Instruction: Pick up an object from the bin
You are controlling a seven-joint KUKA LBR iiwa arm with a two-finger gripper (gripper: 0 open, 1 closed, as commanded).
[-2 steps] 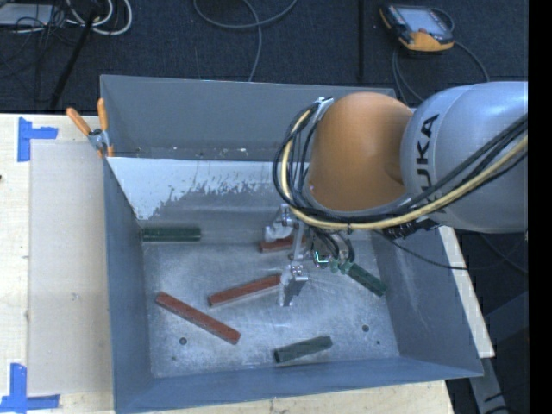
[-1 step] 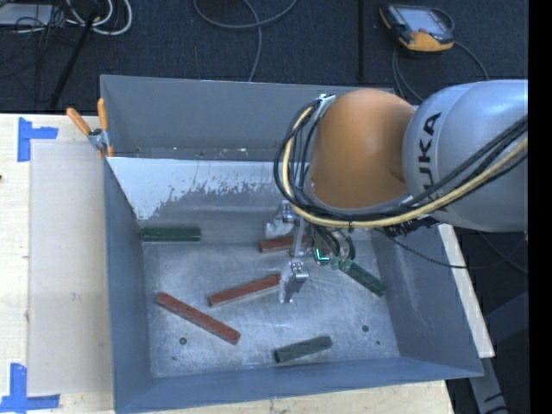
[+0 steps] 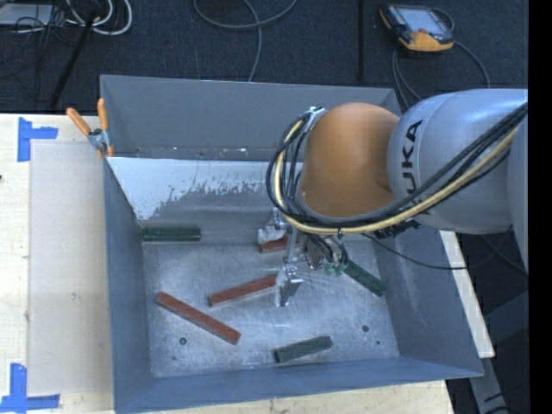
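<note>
bin [image 3: 125,300]: middle bar [image 3: 241,292] at centre, long bar [image 3: 197,317] front-left of it, short bar [image 3: 303,349] front-right.

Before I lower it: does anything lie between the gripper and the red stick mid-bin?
Nothing visible does. The gripper is at the right end of the red stick. A green stick lies further right, apart from the red one.

A reddish-brown bar [image 3: 241,291], flat, narrow and straight-edged, lies flat on the floor of the bin [image 3: 172,270], near its middle. It runs slantwise, its left end nearer the view's bottom and its right end higher, and that right end reaches just to the tip of the gripper [image 3: 286,295]. It lies apart from a longer reddish-brown bar [image 3: 197,317] below and to its left, which slants the other way
</note>
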